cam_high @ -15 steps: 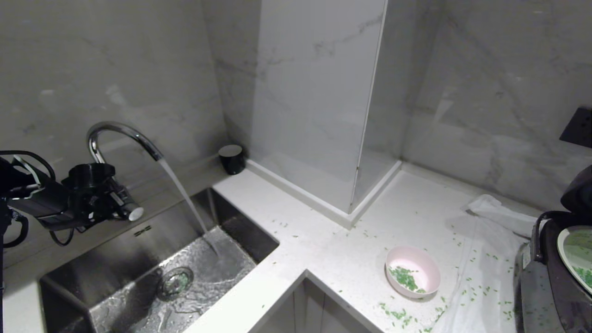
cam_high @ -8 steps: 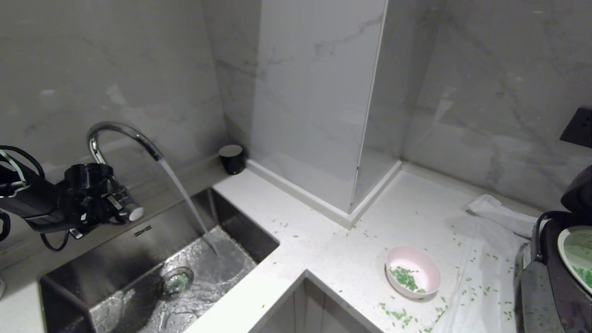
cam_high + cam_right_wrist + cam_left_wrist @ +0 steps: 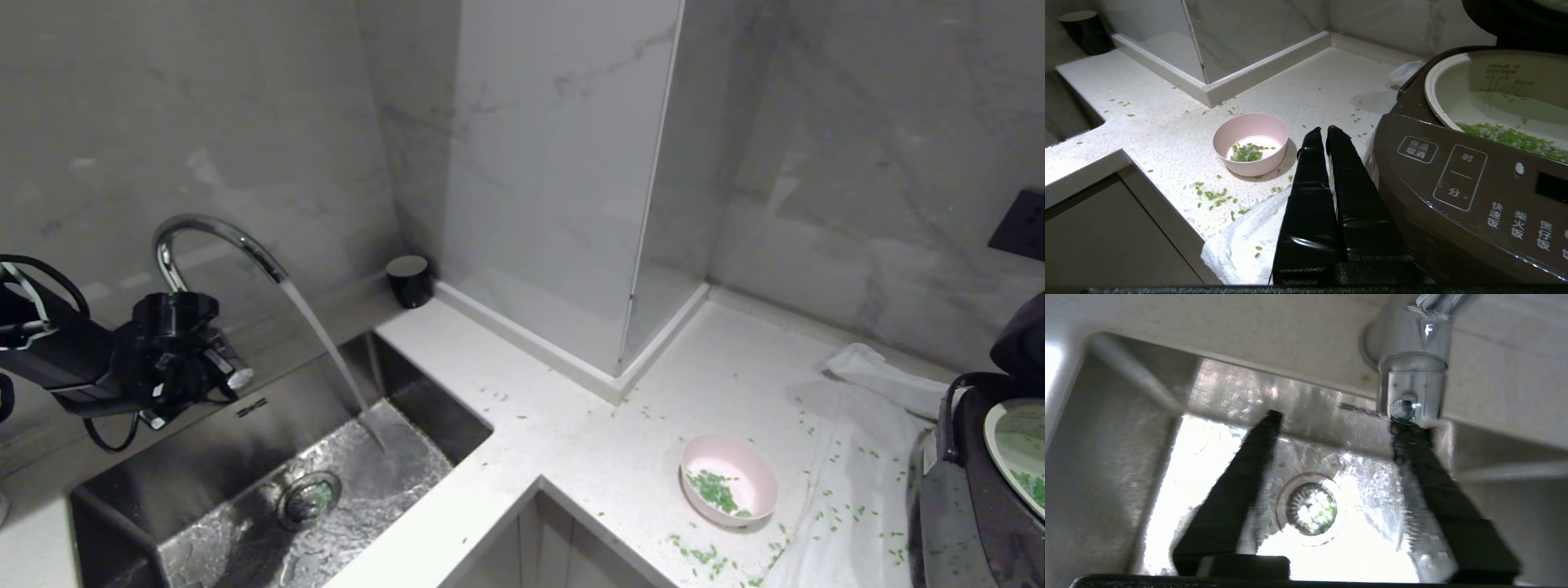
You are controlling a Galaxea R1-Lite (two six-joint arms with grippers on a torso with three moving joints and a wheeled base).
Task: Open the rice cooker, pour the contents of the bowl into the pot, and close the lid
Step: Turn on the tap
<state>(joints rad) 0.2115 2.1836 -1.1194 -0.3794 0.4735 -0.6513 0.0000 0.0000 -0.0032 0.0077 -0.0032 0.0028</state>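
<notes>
Fingers of left gripper [image 3: 1335, 416] apart at running faucet [image 3: 208, 237]; right gripper [image 3: 1327, 132] pressed together beside rice cooker [image 3: 1453, 183]

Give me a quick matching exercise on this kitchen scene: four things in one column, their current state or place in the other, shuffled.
Things:
1. tap
2. bowl
3. rice cooker
4. right gripper

States or places:
A. lid up, green grains lying in the pot
B. shut, beside the cooker's front
C. running into the sink
D. upright on the counter, a few green grains left inside

Pairs: 1-C, 2-D, 3-A, 4-B
</notes>
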